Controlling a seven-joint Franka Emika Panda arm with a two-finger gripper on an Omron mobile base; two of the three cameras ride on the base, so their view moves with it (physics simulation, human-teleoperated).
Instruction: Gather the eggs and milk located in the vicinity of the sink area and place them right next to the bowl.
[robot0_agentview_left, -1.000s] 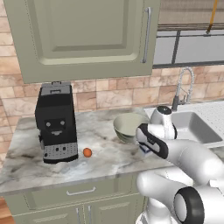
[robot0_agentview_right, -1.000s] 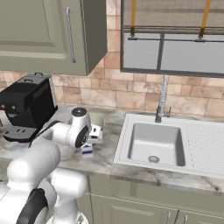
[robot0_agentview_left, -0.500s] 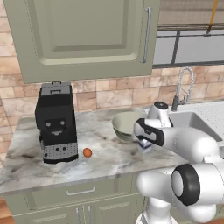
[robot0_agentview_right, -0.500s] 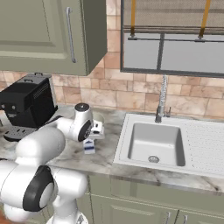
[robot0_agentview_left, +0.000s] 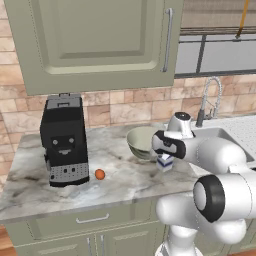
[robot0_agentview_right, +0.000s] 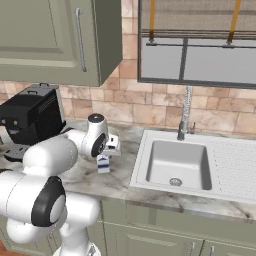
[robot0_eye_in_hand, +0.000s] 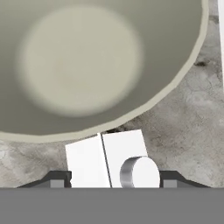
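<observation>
The step in hand was, as I judge it, to set the milk (robot0_agentview_left: 164, 161) down right beside the bowl (robot0_agentview_left: 141, 141), and to do it well the carton should come to rest flat on the worktop (robot0_agentview_left: 125, 172) before the fingers let go, so that it does not tip against the bowl or fall toward the sink (robot0_agentview_right: 178, 162). The hand (robot0_eye_in_hand: 113, 179) should part only a little and then rise straight up, because a sideways pull could drag the light carton with it. In the hand view the two fingertips (robot0_eye_in_hand: 57, 179) stood on either side of the white gabled top of the milk, pressed against it, so the hand was clamped on the milk; the carton's round cap lay between them, close to the camera. The rim of the bowl passed just above the carton in that view, very near to it, and I cannot tell if they touched. In the left base view the milk hung directly below the hand, at the right side of the bowl, its base at or just above the worktop; which of the two, the pictures do not settle. The egg (robot0_agentview_left: 100, 174) lay well apart from the bowl, near the front of the coffee machine (robot0_agentview_left: 63, 140), so by my judgement it was not yet placed.
</observation>
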